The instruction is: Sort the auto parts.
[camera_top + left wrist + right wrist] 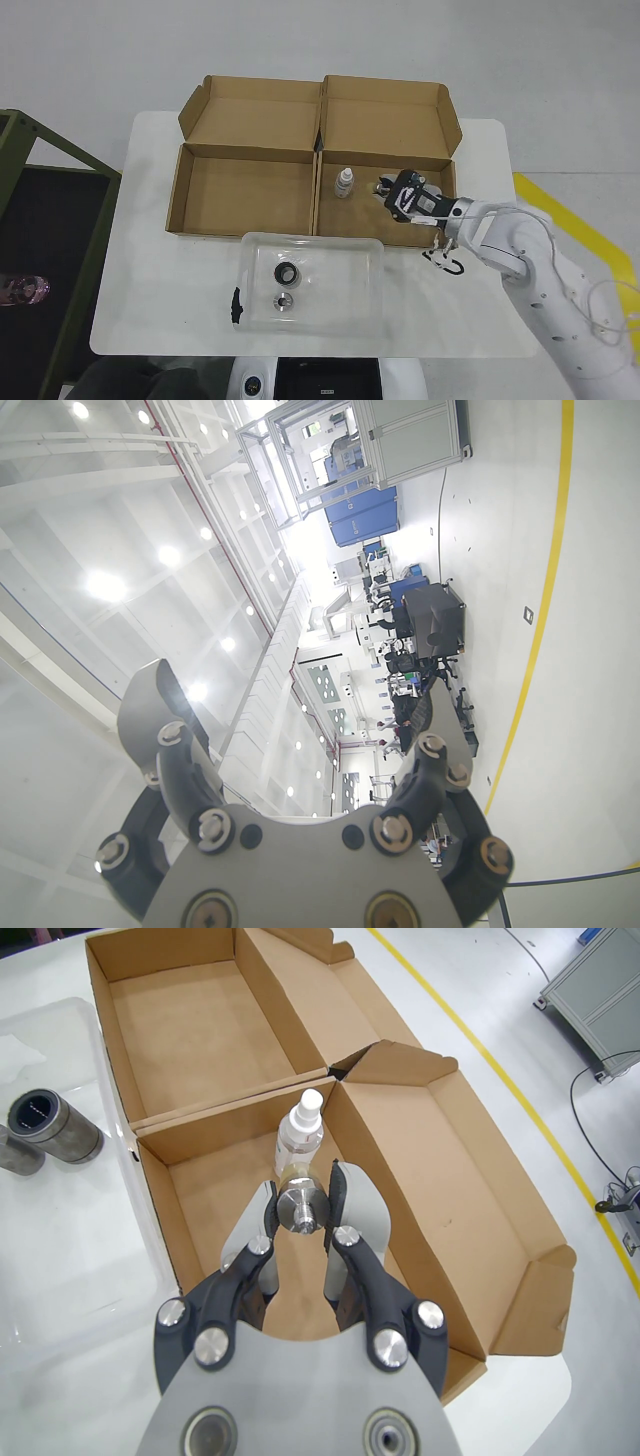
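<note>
The right gripper (304,1189) pinches a silver threaded metal cylinder (302,1209), long axis pointing back toward the wrist, over the right brown cardboard box (450,1208), just right of a clear white-capped spray bottle (300,1133)

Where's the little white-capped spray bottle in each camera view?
Top view: spray bottle upright in the right cardboard box, near the neighbouring box.
Right wrist view: just beyond the right gripper, in that box.
Left wrist view: aimed at the ceiling, away from the table.
Shared landmark: the box.
</note>
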